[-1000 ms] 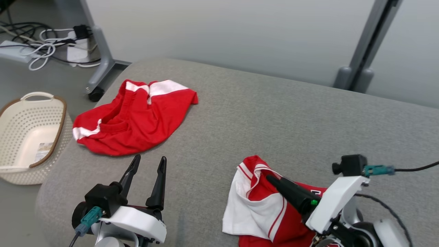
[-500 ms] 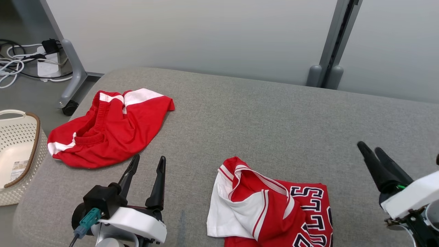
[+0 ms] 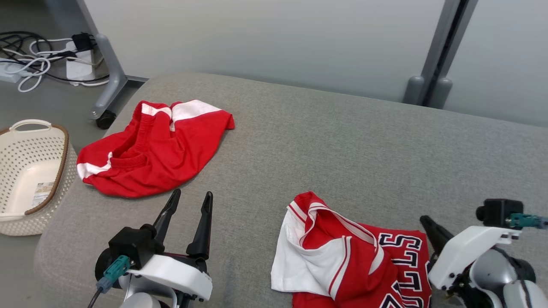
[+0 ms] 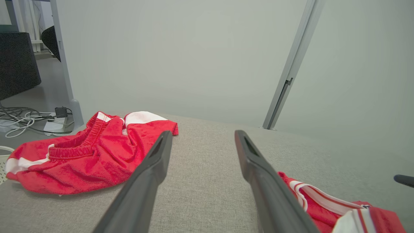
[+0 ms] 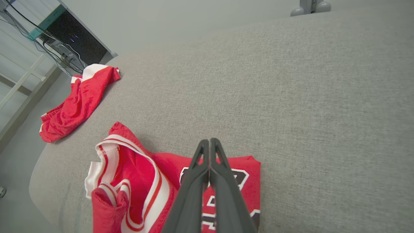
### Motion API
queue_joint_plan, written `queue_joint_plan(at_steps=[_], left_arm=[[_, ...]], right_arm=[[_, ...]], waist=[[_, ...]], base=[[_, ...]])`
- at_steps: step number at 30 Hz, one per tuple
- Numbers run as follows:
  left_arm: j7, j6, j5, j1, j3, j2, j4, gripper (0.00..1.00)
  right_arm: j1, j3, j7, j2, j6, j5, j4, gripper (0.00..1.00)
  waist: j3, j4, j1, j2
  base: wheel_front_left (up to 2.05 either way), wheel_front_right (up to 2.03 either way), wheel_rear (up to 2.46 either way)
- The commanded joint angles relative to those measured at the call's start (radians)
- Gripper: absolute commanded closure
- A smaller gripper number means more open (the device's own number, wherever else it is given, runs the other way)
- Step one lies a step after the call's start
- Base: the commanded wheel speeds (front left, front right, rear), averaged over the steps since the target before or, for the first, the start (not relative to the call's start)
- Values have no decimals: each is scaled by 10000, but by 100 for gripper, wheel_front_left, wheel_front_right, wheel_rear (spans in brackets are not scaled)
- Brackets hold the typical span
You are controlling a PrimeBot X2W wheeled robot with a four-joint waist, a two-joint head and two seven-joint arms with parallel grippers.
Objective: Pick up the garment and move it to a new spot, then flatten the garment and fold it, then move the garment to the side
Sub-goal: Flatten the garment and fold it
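A: Right gripper (image 5: 209, 142)?
B: Fingers pressed together, pinching nothing. Poised at the lettered right end of the jersey (image 3: 355, 261). Contact with the cloth: cannot tell.
A: Left gripper (image 3: 192, 194)?
B: Spread wide, empty, over bare grey cushion (image 3: 342, 141).
A: Jersey itself?
B: Crumpled, red and white, at the cushion's near edge, right of centre.
A: Farther out?
B: Red shorts (image 3: 158, 147) bunched toward the far left corner, well apart from the jersey. Pale basket (image 3: 43, 222) on the floor left of the cushion.

The right gripper (image 3: 427, 222) moved off the jersey (image 3: 338, 261) to beside its right edge, fingers (image 5: 194, 181) now together.
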Motion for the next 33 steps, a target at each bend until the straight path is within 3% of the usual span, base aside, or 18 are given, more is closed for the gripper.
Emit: queue_joint_plan(at_steps=[1,13,25,33], left_arm=[[-38,-14,36,-107,35,43,44,0],[-53,-81,29,-62,63,6,160,0],[-49,-69,48,-199,34,54,245,0],[-52,55,51,11,137,192,152,0]], right_arm=[[-99,125,-73,-8,26,-63,79,100],[379,2577,-529,173,24,628,885,100],[-181,6719,-1289,154,24,2874,688,100],[-659,6340,-2054,-222,24,2952,238,100]], waist=[[13,153,0,0],[53,803,0,0],[16,812,0,0],[-217,336,0,0]], base=[[0,0,0],[0,0,0],[0,0,0],[0,0,0]])
